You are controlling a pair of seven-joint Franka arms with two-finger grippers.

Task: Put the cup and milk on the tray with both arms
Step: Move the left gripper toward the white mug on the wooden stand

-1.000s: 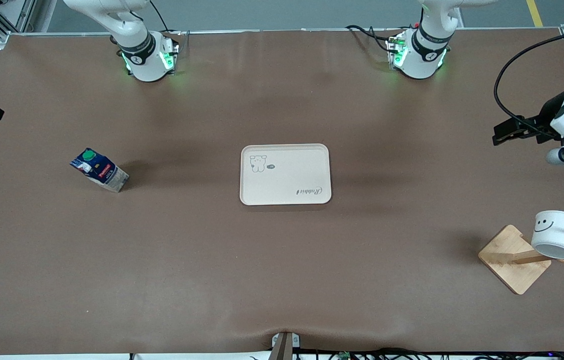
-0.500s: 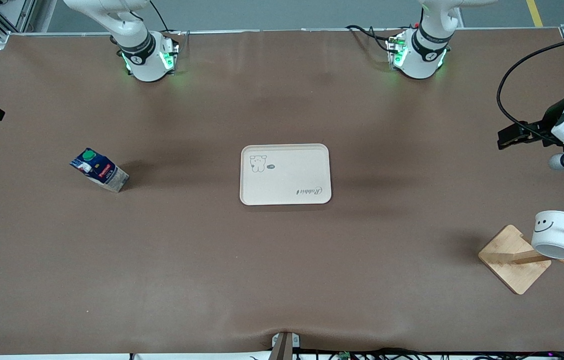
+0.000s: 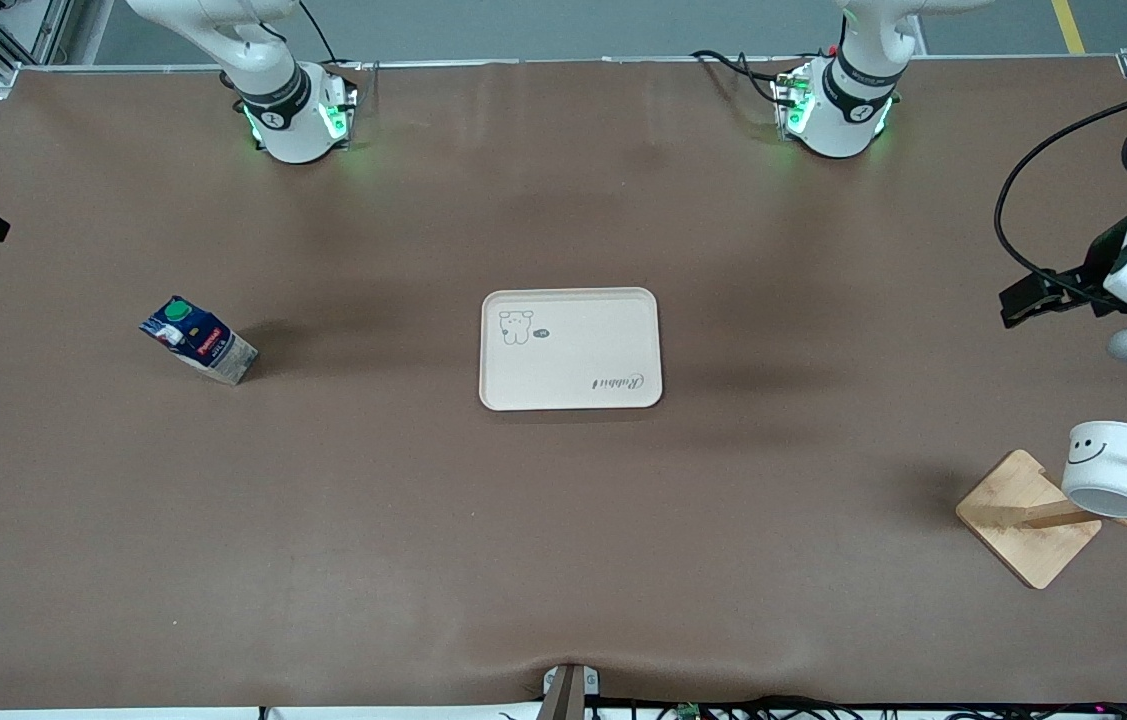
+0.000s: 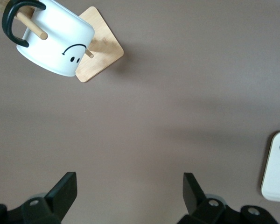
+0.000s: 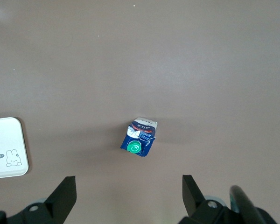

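Small white cup (image 3: 1111,468) with black smiley face and black loop handle: hung on a peg of the wooden stand (image 3: 1028,516) with square base, closed base toward the front camera, at the left arm's end of the brown surface (image 3: 563,520), nearer to the front camera than the tray. Not on the surface itself, so to be lifted off along the peg, judged from its slant.

Left hand (image 4: 129,198): black, two fingers spread wide, nothing between them, in the air over the bare surface at the same end. Cup well apart from it, lying toward the front camera from the hand. Clearly the nearer arm for the cup.

Small dark-blue milk carton (image 3: 198,340) with round green cap and red-and-white label: standing on the surface toward the right arm's end, leaning in the front view, well apart from the tray. Long axis running up through the cap.

Right hand (image 5: 129,196): also open wide and empty, high over the surface, the carton (image 5: 139,137) seen from above just ahead of the gap between the fingers. Almost nothing of this hand in the front view. Nearer arm for the milk.

Flat cream rectangular tray (image 3: 571,348) with rounded corners, cartoon animal and cursive lettering: in the middle of the surface, between the two things, nothing on it yet. Both placements not yet done.
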